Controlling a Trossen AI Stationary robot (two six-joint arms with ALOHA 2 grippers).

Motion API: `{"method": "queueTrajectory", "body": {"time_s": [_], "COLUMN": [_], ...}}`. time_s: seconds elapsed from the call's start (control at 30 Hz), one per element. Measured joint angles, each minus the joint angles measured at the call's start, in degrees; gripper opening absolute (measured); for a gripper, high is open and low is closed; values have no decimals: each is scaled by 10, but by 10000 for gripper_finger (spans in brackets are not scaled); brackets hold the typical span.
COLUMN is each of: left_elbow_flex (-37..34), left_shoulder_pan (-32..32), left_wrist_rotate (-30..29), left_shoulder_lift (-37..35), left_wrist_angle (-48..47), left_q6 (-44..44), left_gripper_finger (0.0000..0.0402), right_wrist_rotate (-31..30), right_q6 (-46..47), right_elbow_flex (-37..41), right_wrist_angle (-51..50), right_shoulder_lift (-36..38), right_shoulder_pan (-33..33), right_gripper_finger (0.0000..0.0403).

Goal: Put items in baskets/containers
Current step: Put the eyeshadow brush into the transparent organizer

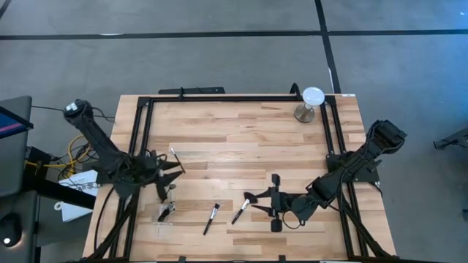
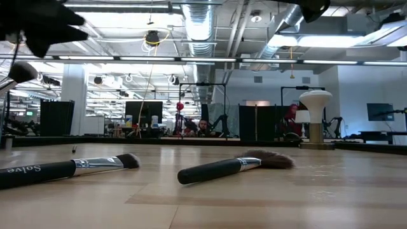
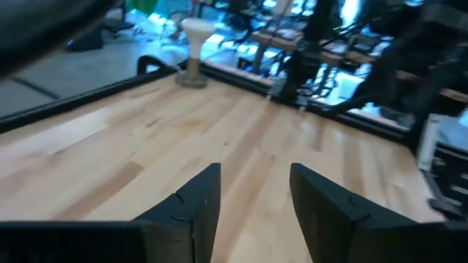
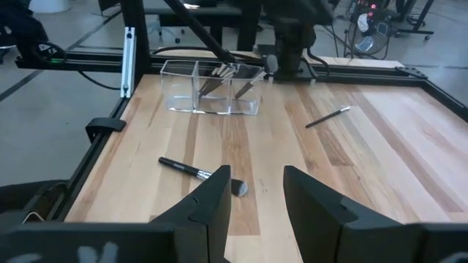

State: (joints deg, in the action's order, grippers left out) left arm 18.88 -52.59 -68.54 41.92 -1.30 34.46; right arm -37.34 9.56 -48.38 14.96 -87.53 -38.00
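The left arm reaches from the left edge over the tabletop [image 1: 241,139], and its left claw [image 1: 175,170] hangs high up, just behind the clear tray [image 4: 212,96] at the front left. In the left wrist view its two fingers [image 3: 196,207] stand apart with bare wood between them, so this claw is open and holds nothing. The right arm is held high and stretched from the right side toward the middle front. Its right claw [image 1: 272,202] is also open, with a clear gap between the fingers [image 4: 210,199], and it holds nothing.

The tray is see-through with inner dividers, and several brushes [image 4: 219,75] with dark handles lean inside it. Three brushes lie loose on the wood. A fan-headed brush [image 1: 242,207] is nearest the right claw, a second brush [image 1: 211,218] lies between it and the tray, and a thin brush [image 1: 176,158] lies near the left claw, behind the tray. In the low view the fan head looks wide and dark, with a silver ferrule. A white disc on a stand [image 1: 310,103] is at the far right corner, well apart from them.
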Motion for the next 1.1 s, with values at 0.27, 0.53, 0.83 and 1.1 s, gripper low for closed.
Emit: {"method": "queueTrajectory", "body": {"time_s": [0.27, 0.53, 0.83, 1.1], "left_elbow_flex": [41, 139, 271, 310], "left_shoulder_pan": [248, 550, 599, 612], "left_wrist_rotate": [198, 515, 570, 626], "left_shoulder_lift": [58, 150, 278, 397], "left_wrist_angle": [-57, -296, -504, -534], "left_q6": [10, 63, 116, 187], "left_gripper_finger": [160, 174, 175, 177], "right_wrist_rotate": [8, 16, 29, 44], "right_q6": [6, 10, 5, 6], "right_elbow_flex": [0, 0, 0, 0], "right_wrist_angle": [7, 8, -15, -92], "right_shoulder_lift": [-42, -86, -71, -64], "right_shoulder_pan": [5, 22, 25, 15], "right_gripper_finger": [118, 118, 118, 118]}}
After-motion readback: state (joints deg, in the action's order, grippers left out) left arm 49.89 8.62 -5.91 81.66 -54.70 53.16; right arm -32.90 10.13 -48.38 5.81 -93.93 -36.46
